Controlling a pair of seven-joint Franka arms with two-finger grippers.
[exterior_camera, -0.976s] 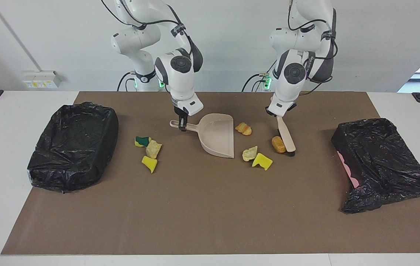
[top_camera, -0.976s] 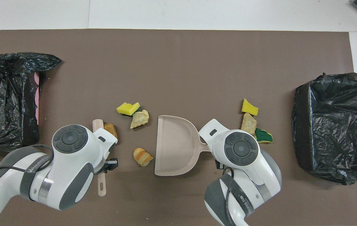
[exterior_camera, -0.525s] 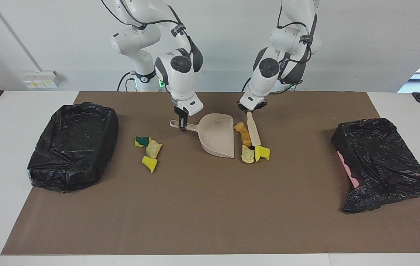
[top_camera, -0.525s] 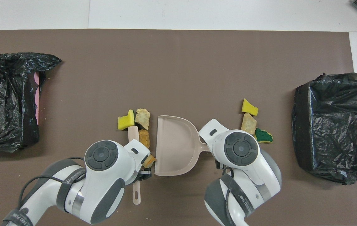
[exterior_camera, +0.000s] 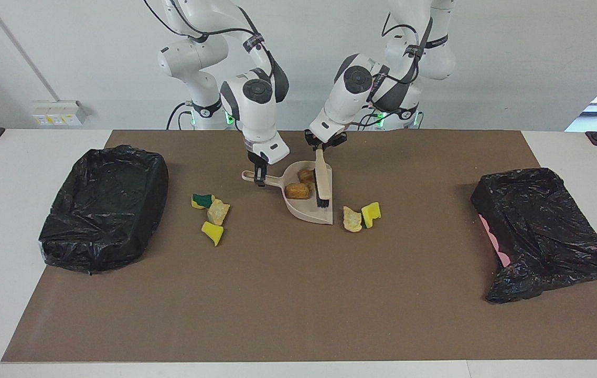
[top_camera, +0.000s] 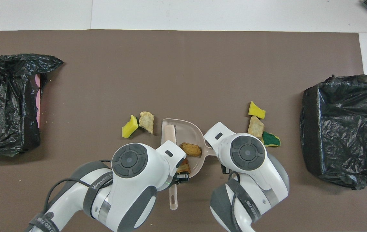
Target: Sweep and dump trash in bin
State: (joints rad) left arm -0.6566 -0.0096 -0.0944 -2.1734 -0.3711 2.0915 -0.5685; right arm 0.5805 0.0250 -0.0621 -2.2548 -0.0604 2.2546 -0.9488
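Since a second ago the left gripper (exterior_camera: 323,146) has carried the beige brush with black bristles (exterior_camera: 322,181) from the mat beside the trash across to the beige plastic dustpan (exterior_camera: 306,207), and two orange-brown bread-like lumps (exterior_camera: 298,190) that lay on the mat now sit inside the pan. Its fingers are clamped on the brush handle, and the bristles rest inside the pan at its open mouth. The right gripper (exterior_camera: 260,177) has not shifted; its fingers are closed on the dustpan's handle.

Just outside the pan's mouth, toward the left arm's end of the table, a pale crumbly chunk (exterior_camera: 352,219) and a yellow sponge piece (exterior_camera: 371,213) lie touching each other on the brown mat (exterior_camera: 288,294). On the pan's handle side, toward the right arm's end, a green-and-yellow sponge scrap (exterior_camera: 202,200), another pale chunk (exterior_camera: 218,212) and a yellow sponge wedge (exterior_camera: 212,232) sit in a close cluster.

One bin lined with a black bag (exterior_camera: 103,207) stands near the table edge at the right arm's end; a second black-bagged bin (exterior_camera: 542,231), showing a strip of pink, stands near the edge at the left arm's end.
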